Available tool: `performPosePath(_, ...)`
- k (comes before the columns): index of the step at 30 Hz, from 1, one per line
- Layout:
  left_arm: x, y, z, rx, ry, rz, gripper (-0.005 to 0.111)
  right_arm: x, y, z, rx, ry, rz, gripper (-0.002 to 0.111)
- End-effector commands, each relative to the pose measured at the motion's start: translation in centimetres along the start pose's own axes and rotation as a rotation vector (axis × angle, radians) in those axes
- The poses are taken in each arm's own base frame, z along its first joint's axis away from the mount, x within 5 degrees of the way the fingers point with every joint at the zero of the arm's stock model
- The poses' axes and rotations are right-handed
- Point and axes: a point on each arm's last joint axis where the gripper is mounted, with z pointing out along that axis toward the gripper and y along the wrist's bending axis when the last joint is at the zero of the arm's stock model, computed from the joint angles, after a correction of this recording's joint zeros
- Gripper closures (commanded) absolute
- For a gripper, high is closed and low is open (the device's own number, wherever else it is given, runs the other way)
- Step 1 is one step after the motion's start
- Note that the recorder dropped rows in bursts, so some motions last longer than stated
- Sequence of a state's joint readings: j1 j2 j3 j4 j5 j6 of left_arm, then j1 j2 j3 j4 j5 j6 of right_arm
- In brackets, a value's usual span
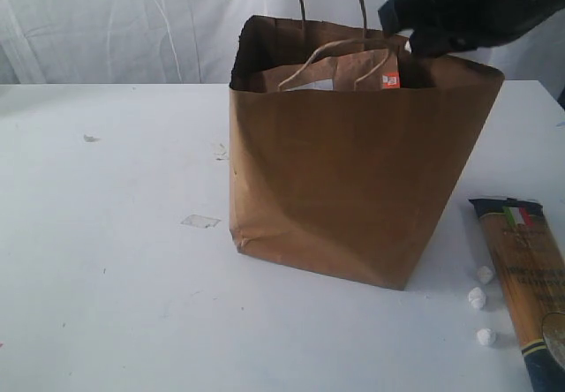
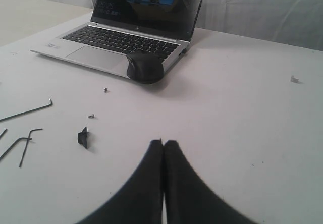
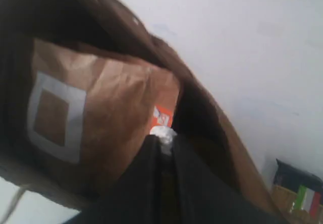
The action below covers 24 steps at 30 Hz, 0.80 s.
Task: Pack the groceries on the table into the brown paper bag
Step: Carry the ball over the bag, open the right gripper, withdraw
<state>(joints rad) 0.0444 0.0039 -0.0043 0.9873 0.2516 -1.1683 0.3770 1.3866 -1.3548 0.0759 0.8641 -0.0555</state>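
The right gripper (image 3: 162, 142) pinches a small white piece over the brown paper bag (image 1: 353, 189), the left gripper (image 2: 163, 144) is closed empty, and the spaghetti packet (image 1: 528, 277) beside the bag lies unpacked.

No wording is legible; the long spaghetti packet (image 1: 530, 277) shows only an Italian tricolour flag mark (image 1: 519, 215) above blurred print.

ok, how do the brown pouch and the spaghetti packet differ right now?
The pouch sits inside the paper bag; the spaghetti packet is outside, on the table. The pouch stands upright; the packet lies flat. The pouch is broad; the packet long and narrow. Both look brownish.
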Motion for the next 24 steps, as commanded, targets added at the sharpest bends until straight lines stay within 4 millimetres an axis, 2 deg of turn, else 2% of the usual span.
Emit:
performPosePath(1, 0.1, 0.0, 0.0, 0.002, -0.004, 0.014, 0.107, 0.6, -0.3, 0.2, 0.001, 0.091, -0.089, 0.090)
performPosePath(5, 0.1, 0.0, 0.0, 0.002, -0.004, 0.014, 0.107, 0.6, -0.2, -0.5, 0.004, 0.081, -0.109, 0.079)
performPosePath(10, 0.1, 0.0, 0.0, 0.002, -0.004, 0.014, 0.107, -0.1, -0.2, -2.1, 0.024, -0.036, -0.119, 0.078)
performPosePath(12, 0.1, 0.0, 0.0, 0.002, -0.004, 0.014, 0.107, -0.5, -0.9, -3.3, 0.108, -0.107, -0.151, 0.078)
performPosePath(16, 0.1, 0.0, 0.0, 0.002, -0.004, 0.014, 0.107, -1.4, -4.3, -6.1, 0.412, -0.276, -0.065, 0.080)
performPosePath(19, 0.1, 0.0, 0.0, 0.002, -0.004, 0.014, 0.107, -1.1, -7.1, -7.4, 0.577, -0.330, 0.056, 0.090)
performPosePath(21, 0.1, 0.0, 0.0, 0.002, -0.004, 0.014, 0.107, -0.2, -8.9, -7.2, 0.639, -0.290, 0.098, 0.100)
performPosePath(23, 0.1, 0.0, 0.0, 0.002, -0.004, 0.014, 0.107, 1.5, -10.4, -5.9, 0.675, -0.201, 0.144, 0.108)
performPosePath(24, 0.1, 0.0, 0.0, 0.002, -0.004, 0.014, 0.107, 2.3, -10.9, -5.1, 0.672, -0.152, 0.177, 0.108)
